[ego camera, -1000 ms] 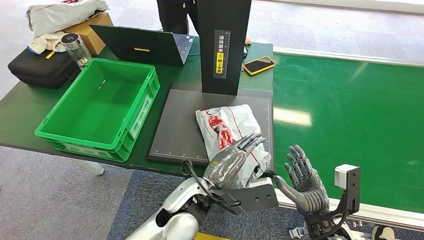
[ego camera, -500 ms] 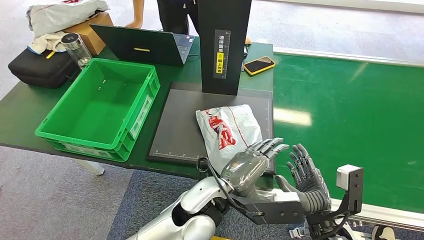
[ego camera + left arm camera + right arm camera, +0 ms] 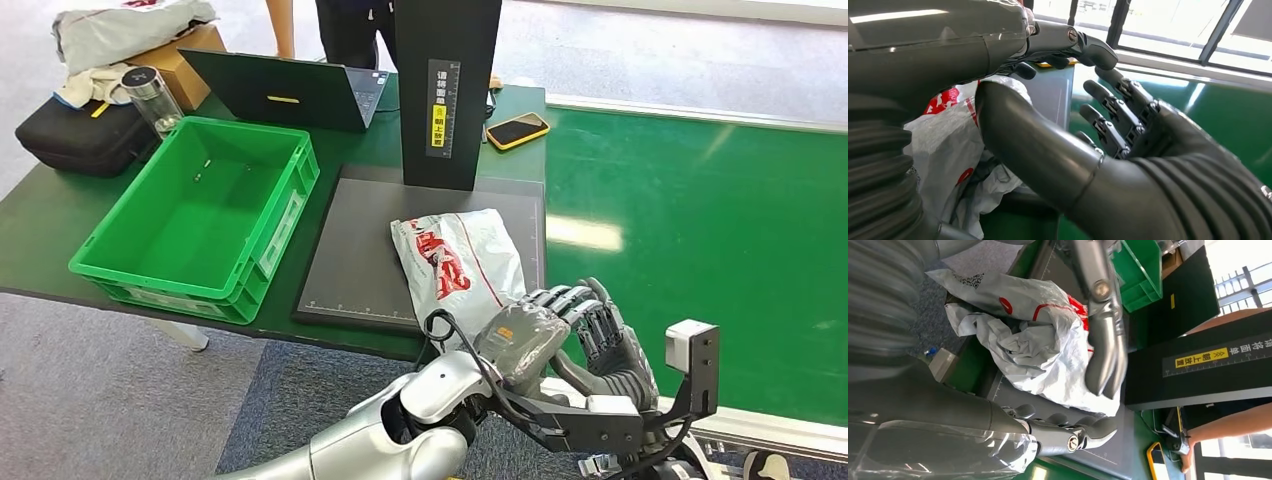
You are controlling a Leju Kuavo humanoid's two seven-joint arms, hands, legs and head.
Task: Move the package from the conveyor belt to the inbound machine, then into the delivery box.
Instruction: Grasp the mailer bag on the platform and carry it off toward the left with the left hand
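Both the left hand (image 3: 527, 338) and right hand (image 3: 608, 345) hover, the left with fingers curled over, the right open-fingered, empty, beside the white package (image 3: 459, 265) on the scanner plate (image 3: 360, 250).

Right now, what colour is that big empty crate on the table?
Bright green; the crate shows best in the head view.
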